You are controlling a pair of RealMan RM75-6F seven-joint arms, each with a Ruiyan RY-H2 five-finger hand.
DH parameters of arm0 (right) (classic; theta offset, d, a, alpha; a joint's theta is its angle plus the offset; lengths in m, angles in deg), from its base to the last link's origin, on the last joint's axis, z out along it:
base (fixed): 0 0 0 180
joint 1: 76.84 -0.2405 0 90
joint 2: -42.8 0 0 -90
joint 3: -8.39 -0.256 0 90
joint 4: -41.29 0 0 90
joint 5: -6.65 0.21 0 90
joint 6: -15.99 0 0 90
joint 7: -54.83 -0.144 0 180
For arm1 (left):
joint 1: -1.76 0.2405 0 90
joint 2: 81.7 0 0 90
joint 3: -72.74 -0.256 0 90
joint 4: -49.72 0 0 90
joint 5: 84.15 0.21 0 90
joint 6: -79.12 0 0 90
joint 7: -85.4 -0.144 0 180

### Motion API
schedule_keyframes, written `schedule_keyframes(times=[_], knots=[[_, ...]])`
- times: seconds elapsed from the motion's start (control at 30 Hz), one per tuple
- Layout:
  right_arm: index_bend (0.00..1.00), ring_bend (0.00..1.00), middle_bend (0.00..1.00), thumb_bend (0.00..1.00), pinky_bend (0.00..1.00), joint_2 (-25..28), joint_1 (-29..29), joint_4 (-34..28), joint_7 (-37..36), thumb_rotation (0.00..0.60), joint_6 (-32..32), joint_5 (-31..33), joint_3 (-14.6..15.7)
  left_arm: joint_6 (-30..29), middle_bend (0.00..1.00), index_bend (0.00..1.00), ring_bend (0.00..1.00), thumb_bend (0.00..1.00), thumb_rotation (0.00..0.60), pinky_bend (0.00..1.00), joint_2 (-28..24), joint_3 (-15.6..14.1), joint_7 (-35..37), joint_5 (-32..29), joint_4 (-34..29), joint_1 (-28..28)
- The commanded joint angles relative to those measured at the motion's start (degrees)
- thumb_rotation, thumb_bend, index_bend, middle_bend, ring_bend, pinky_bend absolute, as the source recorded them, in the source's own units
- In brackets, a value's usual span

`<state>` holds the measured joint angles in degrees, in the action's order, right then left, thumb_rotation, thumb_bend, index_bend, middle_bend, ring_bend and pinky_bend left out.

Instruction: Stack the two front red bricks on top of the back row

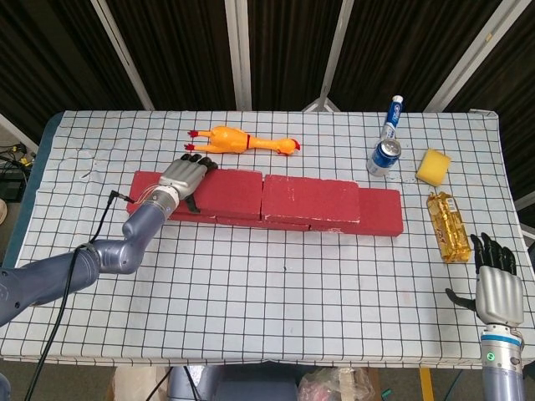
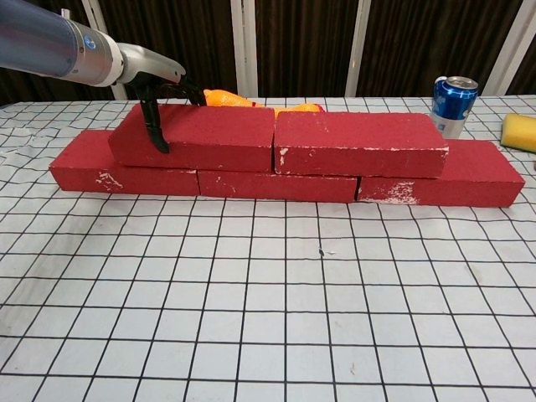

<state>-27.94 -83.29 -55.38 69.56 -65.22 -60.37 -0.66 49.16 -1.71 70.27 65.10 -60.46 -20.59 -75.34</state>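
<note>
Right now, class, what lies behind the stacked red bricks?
A rubber chicken lies behind the stacked red bricks; from the chest view only its orange top shows over them. The left robot hand grips the upper left brick.

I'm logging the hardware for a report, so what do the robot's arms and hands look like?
Both arms are smooth grey-blue metal tubes. Each hand, left hand and right hand, has a silver-grey back and black fingers. A thin black cable runs along the left arm.
</note>
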Motion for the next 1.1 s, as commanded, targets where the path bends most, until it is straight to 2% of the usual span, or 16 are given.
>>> schedule_keyframes(times=[0.03, 0.57, 1.1], knots=[[0.03, 0.0, 0.0, 0.16, 0.0, -0.01, 0.02, -0.04, 0.01, 0.6, -0.1, 0.02, -0.05, 0.05, 0.04, 0.14, 0.0, 0.0, 0.6, 0.04, 0.07, 0.01, 0.01, -0.09, 0.03, -0.05], [0.03, 0.0, 0.0, 0.16, 0.0, 0.01, 0.07, -0.19, -0.17, 0.6, -0.19, 0.28, -0.24, 0.42, 0.0, 0.11, 0.0, 0.0, 0.6, 0.02, -0.02, -0.97, -0.74, -2.75, -0.42, -1.14], [0.03, 0.0, 0.0, 0.16, 0.0, -0.12, 0.03, -0.31, 0.31, 0.6, -0.2, 0.74, -0.31, -0.46, 0.0, 0.1, 0.0, 0.0, 0.6, 0.02, -0.48, -1.3, -1.28, -3.76, -1.38, -1.85]])
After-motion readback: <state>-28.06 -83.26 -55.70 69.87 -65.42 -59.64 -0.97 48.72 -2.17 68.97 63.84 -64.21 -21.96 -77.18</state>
